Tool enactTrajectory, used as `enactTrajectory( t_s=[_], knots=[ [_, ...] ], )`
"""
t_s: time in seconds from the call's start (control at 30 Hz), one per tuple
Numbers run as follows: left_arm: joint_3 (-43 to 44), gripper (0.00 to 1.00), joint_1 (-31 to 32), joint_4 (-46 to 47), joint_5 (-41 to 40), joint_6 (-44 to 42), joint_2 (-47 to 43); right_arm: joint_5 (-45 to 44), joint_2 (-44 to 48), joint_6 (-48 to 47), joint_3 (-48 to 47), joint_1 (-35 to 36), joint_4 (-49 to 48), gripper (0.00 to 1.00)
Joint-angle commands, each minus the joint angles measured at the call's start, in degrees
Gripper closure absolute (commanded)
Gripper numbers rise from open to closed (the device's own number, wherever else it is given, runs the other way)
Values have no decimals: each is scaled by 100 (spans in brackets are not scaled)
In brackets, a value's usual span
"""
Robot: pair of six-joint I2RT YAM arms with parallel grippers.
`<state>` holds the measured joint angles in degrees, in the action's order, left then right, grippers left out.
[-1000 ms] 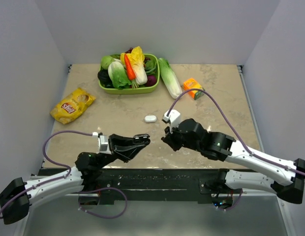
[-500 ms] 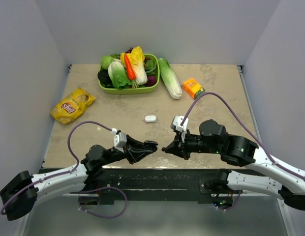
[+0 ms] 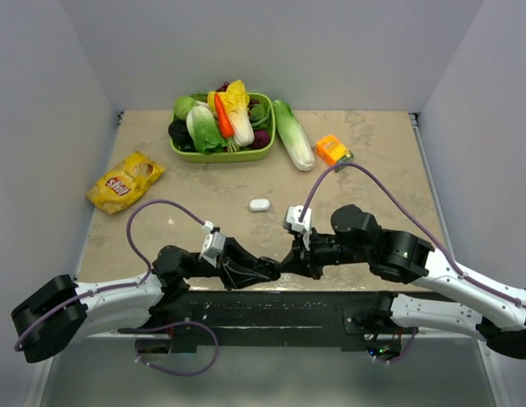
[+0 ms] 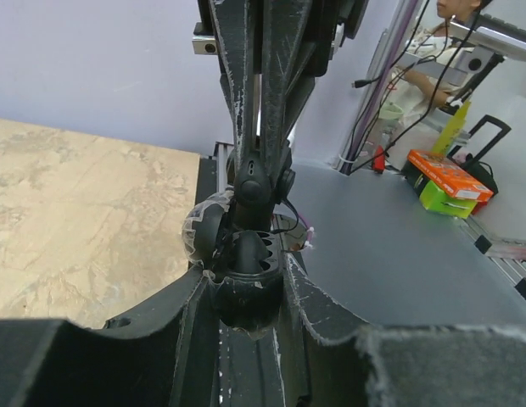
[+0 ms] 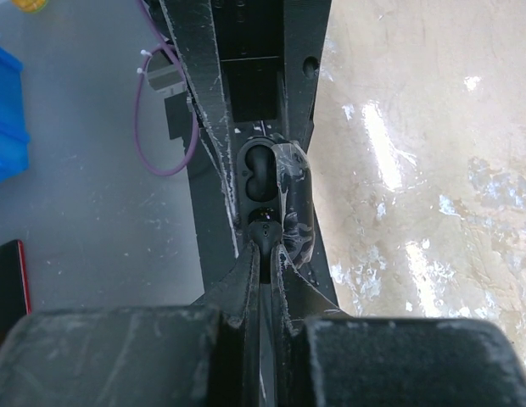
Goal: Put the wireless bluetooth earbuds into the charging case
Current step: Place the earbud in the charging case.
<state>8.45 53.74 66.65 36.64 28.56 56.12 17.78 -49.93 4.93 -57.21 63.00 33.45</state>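
My left gripper (image 4: 243, 268) is shut on a small black charging case (image 4: 243, 292), holding it with its lid (image 5: 297, 197) swung open. My right gripper (image 5: 265, 248) is shut on a glossy black earbud (image 5: 265, 224), which sits at the lower well of the case (image 5: 258, 174). In the top view the two grippers, left (image 3: 267, 271) and right (image 3: 286, 264), meet tip to tip over the table's front edge. The case shows there at the left gripper's fingertips. No other earbuds show.
A small white oval case (image 3: 260, 204) lies mid-table. At the back, a green basket (image 3: 221, 157) of vegetables stands with a cabbage (image 3: 293, 136) beside it, then an orange carton (image 3: 332, 152). A yellow chip bag (image 3: 125, 181) lies at the left. A black rail (image 3: 271, 309) runs along the front edge.
Both arms have moved. The left gripper moved right and toward the front edge, and the right gripper came toward that edge too to meet it tip to tip.
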Motion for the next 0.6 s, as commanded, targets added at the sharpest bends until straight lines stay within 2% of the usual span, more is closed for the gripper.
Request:
enactTrajectory(
  t_s=[0.0,0.57],
  knots=[
    [245,100,-30,700,326,80,13,156,1,-54,-97,19,-40,100],
    [447,100,-30,691,370,-34,48,94,-105,26,-53,72,-84,100]
  ],
)
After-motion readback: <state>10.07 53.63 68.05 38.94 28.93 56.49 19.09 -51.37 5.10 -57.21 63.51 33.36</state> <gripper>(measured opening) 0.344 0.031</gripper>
